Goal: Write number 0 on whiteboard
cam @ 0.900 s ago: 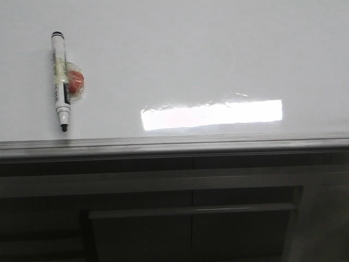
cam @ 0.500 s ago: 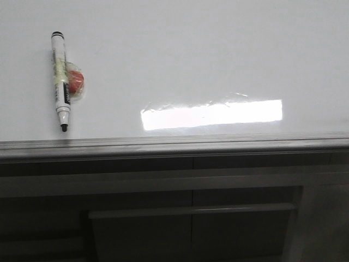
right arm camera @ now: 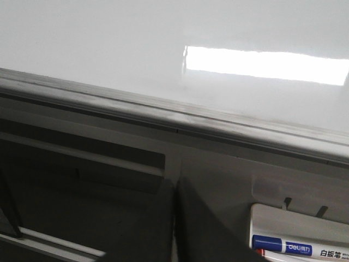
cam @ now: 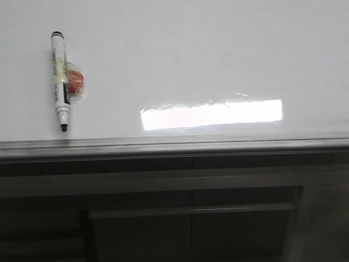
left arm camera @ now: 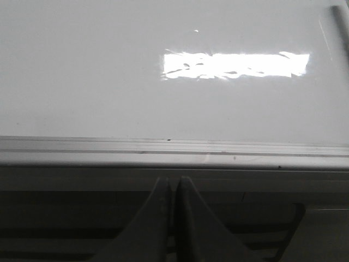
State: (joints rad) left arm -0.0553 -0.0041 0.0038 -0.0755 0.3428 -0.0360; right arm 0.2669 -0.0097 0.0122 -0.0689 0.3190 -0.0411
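Scanning the whiteboard, we find no number 0 drawn anywhere on it, so we judge the task not yet begun: the pen is ungrasped and the whole loop is left to write. The marker pen lies on the board's far-left part, uncapped tip toward the near edge, with a small red object touching its right side. To the right the board is bare apart from a bright glare patch, giving ample writing room. The grey edge strip bounds the near side. The left pincer and right pincer both hang closed and empty near that strip.
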